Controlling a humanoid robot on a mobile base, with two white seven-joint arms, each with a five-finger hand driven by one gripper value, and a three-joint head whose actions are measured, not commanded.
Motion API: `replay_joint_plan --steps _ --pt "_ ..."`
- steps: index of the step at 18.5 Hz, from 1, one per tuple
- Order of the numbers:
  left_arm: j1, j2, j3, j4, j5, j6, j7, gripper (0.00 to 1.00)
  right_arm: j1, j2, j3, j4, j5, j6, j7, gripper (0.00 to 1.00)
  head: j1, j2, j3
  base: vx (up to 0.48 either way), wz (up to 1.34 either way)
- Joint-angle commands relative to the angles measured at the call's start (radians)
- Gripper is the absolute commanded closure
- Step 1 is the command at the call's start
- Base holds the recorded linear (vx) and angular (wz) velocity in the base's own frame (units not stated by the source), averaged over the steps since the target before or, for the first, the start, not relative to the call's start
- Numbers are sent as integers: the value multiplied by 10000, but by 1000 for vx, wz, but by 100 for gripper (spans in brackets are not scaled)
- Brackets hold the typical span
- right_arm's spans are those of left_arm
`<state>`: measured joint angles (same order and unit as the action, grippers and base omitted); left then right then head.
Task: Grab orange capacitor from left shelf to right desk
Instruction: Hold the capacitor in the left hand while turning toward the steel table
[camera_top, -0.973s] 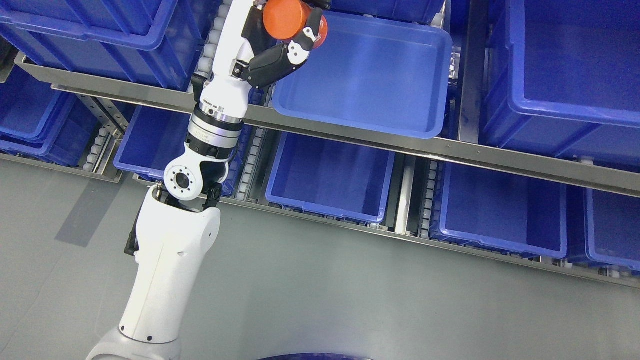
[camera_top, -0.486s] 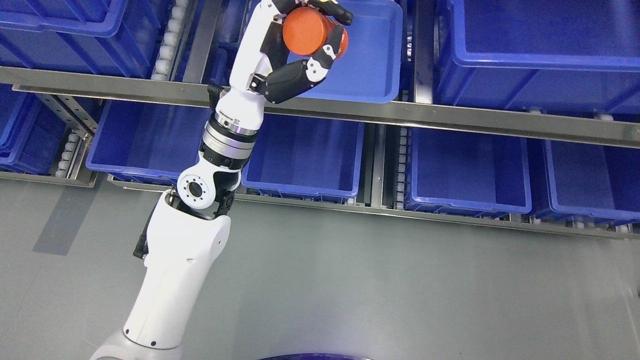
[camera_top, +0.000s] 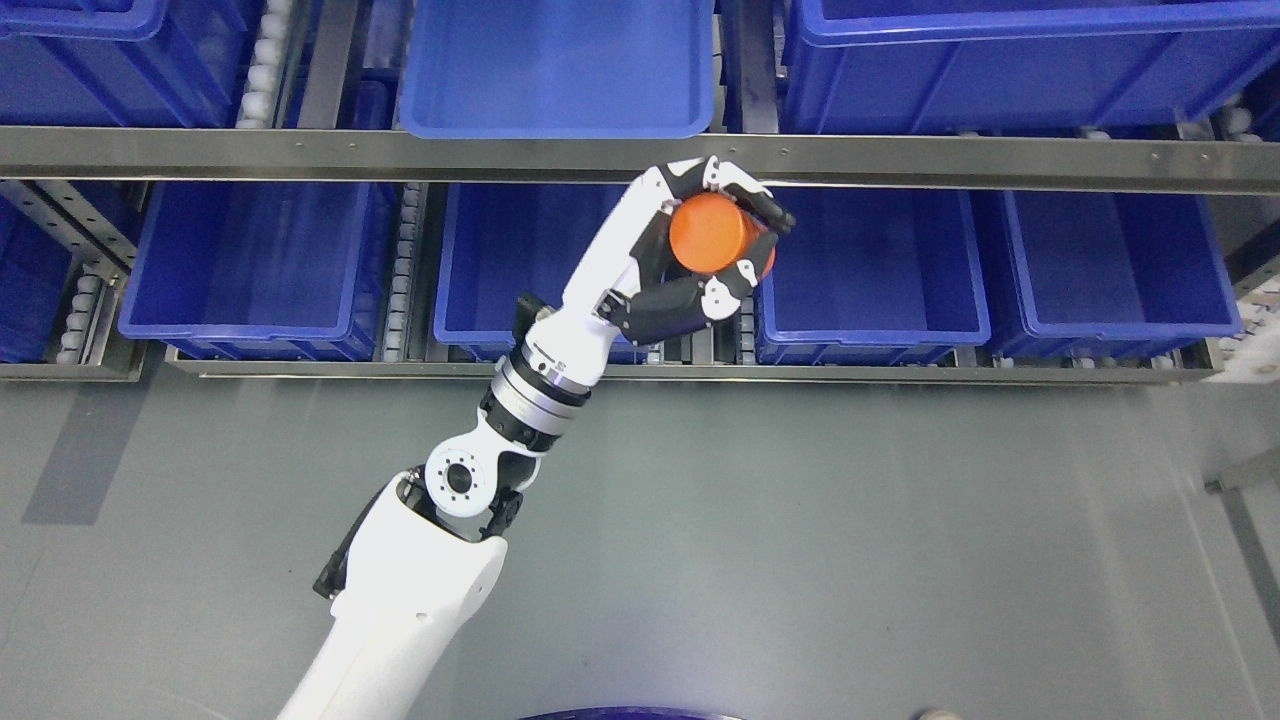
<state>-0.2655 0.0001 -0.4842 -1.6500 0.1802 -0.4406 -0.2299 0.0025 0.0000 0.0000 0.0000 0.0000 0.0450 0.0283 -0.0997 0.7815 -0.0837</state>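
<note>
Left hand (camera_top: 700, 255): fingers curled around the orange capacitor (camera_top: 712, 233), gripping it from both sides.
Orange capacitor: inside the hand's grasp, raised in front of the shelf rail (camera_top: 1000, 162).
Blue bins (camera_top: 870, 280): behind and beside the hand, on the shelf.

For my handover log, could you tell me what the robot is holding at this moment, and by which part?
The left hand holds the orange capacitor by its round side wall, fingers above, thumb below.
</note>
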Motion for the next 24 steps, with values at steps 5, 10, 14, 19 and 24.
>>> replay_joint_plan --steps 5,10,14,19,24 --pt "323 174 -1524 55 -7 126 121 98 313 -175 -123 -230 0 -51 24 0 0 0 0 -55 -421" --pt "323 174 -1294 55 8 65 105 97 313 -175 -108 -230 0 -51 24 0 0 0 0 -17 -567" --pt "323 174 -1432 55 8 34 105 97 313 -175 -123 -230 0 -51 24 0 0 0 0 25 -618" --pt "323 174 -1417 55 8 18 105 97 313 -175 -107 -230 0 -51 24 0 0 0 0 76 -526" --pt "323 174 -1417 55 8 -43 105 97 313 -175 -108 -230 0 -51 24 0 0 0 0 124 -565"
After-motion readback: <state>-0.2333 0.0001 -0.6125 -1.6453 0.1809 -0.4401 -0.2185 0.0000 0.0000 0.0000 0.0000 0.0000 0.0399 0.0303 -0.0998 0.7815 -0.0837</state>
